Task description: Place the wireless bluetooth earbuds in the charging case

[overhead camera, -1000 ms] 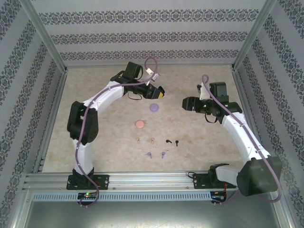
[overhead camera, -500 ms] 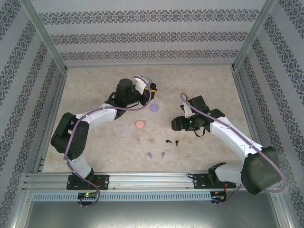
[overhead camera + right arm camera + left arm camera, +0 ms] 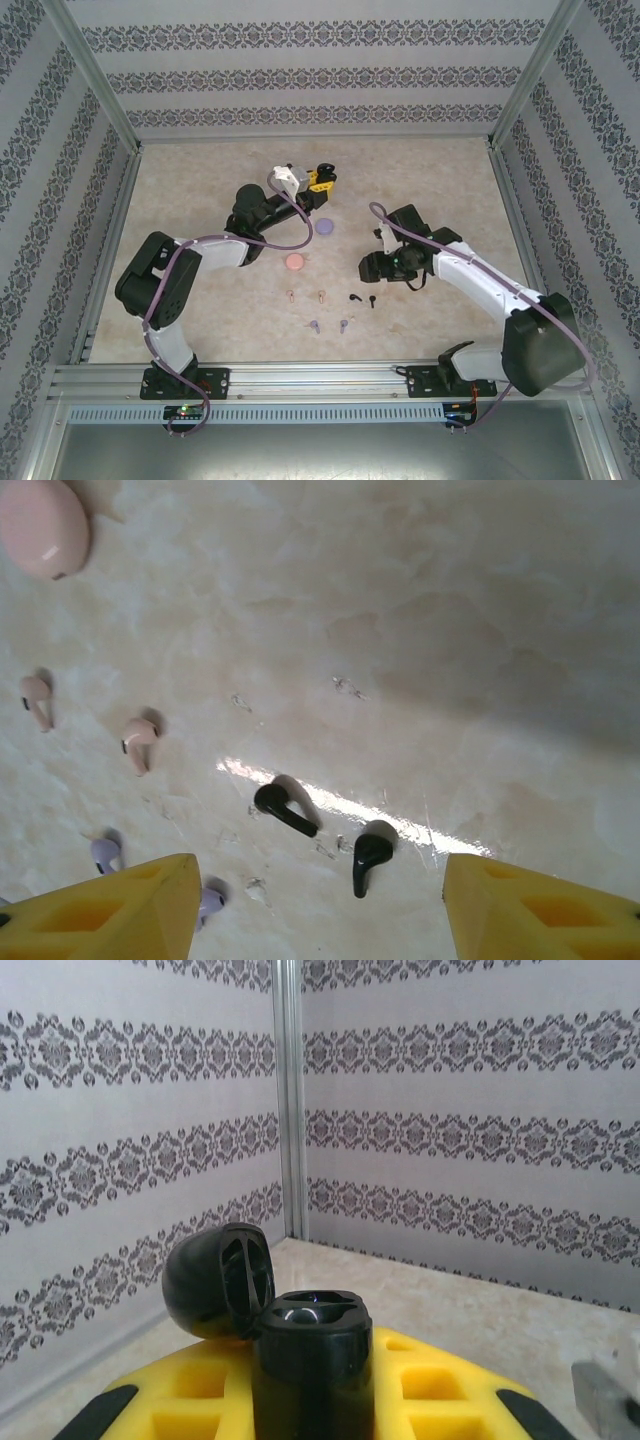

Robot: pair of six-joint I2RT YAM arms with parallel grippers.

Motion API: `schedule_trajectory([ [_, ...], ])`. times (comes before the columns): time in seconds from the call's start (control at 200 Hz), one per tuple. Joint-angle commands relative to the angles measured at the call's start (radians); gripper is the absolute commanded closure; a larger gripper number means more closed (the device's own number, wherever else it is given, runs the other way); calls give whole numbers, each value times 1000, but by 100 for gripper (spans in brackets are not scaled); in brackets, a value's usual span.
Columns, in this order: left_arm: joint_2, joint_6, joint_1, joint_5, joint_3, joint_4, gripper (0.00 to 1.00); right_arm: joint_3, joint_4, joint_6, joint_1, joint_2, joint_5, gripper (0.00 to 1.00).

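My left gripper (image 3: pixel 320 180) is shut on the black charging case (image 3: pixel 310 1360) and holds it upright above the back of the table, its lid (image 3: pixel 215 1280) flipped open to the left. Both wells look empty. Six tiny earbuds lie on the table in pairs: a black pair (image 3: pixel 285 808) (image 3: pixel 370 855), a pinkish pair (image 3: pixel 36 698) (image 3: pixel 137 740) and a light purple pair (image 3: pixel 105 852) (image 3: pixel 208 900). My right gripper (image 3: pixel 320 915) hangs open above the table a little behind the black pair (image 3: pixel 362 298), with its yellow fingers (image 3: pixel 120 910) on either side and nothing between them.
A shut pink case (image 3: pixel 295 262) and a shut purple case (image 3: pixel 324 227) lie on the table behind the earbuds. Patterned walls and metal posts close in the table on three sides. A metal rail (image 3: pixel 320 380) runs along the near edge.
The right arm has swung left and down until its gripper is a little behind the black earbuds. The left arm has folded in and turned its wrist, keeping the black case in its grip.
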Motion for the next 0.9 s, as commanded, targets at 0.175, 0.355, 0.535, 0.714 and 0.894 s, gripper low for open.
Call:
schedule_trajectory([
  [0.175,21,-52,-11,-65,24,215,100,76,-12,-53,25,67,-30,35],
  [0.355,36,-76,-9,-98,34,265,100,141,-60,-100,40,133,12,36],
  [0.535,58,-149,-8,-89,63,279,100,216,-31,-72,31,172,-52,36],
  [0.714,67,-138,-10,-38,82,279,100,255,-92,-125,39,204,-46,37],
  [0.894,49,-122,0,-65,68,279,100,213,-133,-146,74,195,-1,40],
])
